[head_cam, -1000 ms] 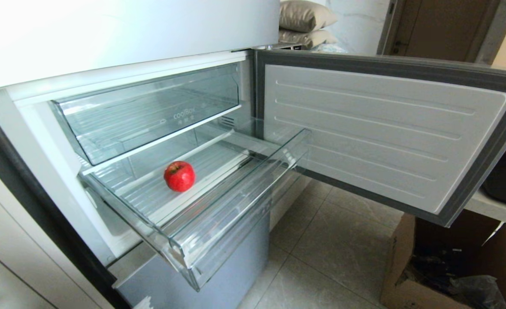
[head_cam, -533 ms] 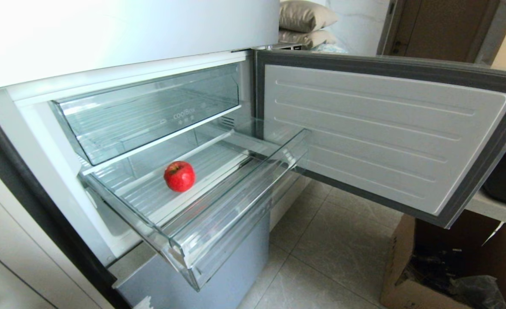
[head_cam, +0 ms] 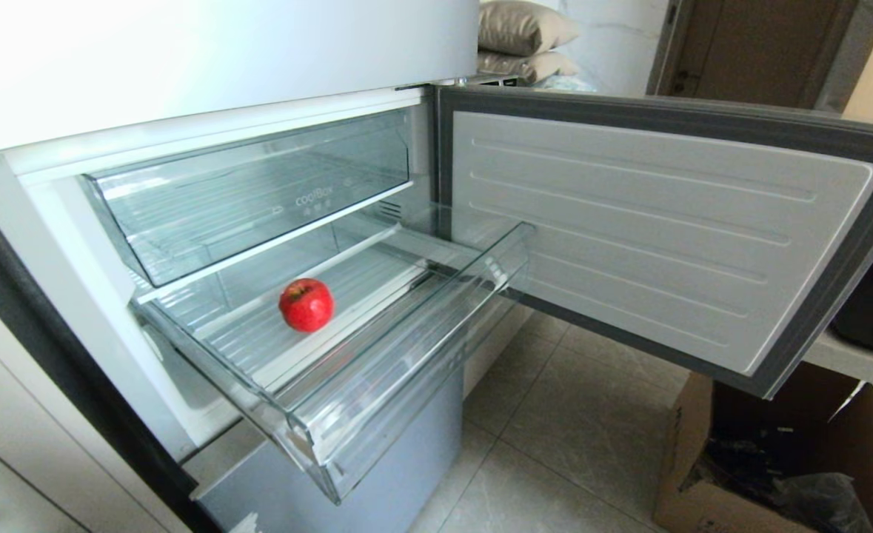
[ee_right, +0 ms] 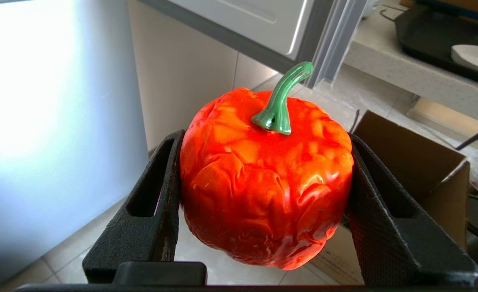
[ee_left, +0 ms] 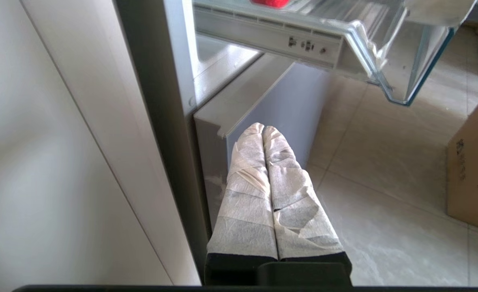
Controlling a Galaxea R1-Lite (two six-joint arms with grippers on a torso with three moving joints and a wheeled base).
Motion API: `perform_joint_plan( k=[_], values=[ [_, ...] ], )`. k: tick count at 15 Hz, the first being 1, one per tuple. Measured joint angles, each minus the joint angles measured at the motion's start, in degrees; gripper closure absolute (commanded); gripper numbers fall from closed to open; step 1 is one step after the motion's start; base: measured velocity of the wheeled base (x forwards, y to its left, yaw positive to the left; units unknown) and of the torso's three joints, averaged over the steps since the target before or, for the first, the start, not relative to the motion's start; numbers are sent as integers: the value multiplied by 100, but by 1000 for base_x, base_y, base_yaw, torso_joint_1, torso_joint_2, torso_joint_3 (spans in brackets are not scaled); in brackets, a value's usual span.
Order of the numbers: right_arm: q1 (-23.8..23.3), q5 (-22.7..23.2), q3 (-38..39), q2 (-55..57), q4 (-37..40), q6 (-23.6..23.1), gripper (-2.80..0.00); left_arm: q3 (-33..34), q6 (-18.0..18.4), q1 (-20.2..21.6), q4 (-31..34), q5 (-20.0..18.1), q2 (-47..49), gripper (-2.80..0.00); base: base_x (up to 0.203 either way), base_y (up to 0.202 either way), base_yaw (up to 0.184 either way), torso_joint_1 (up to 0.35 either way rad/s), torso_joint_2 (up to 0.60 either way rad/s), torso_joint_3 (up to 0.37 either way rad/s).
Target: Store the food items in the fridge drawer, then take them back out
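Observation:
The fridge drawer (head_cam: 406, 348), clear plastic, is pulled out of the open fridge; its taped front corner (ee_left: 378, 61) also shows in the left wrist view. One red rounded food item (head_cam: 306, 304) rests on the drawer floor, left of centre. A second red food item (ee_right: 263, 194), with a green stem, is clamped between the black fingers of my right gripper (ee_right: 265, 140), held above the floor near a cardboard box. My left gripper (ee_left: 262, 129), fingers wrapped in white tape and pressed together, hangs low beside the fridge's grey bottom panel, below the drawer. Neither arm appears in the head view.
Above the pulled-out drawer sits a clear drawer printed coolBox (head_cam: 258, 200). The fridge door (head_cam: 666, 229) stands wide open to the right. An open cardboard box (head_cam: 777, 459) is on the tiled floor at right, under a counter (head_cam: 851, 355) with a dark tray.
The whole head view has shifted slightly to the left, so the camera moved. The red item in the drawer and the drawer itself have kept their places.

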Motion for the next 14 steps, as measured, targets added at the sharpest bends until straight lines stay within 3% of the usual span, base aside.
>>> perform_joint_plan(
  k=[14],
  values=[
    [1, 2, 0, 6, 2, -1, 0, 0, 0, 2, 2, 0, 0, 0, 0, -8, 172, 3, 1, 3]
  ],
)
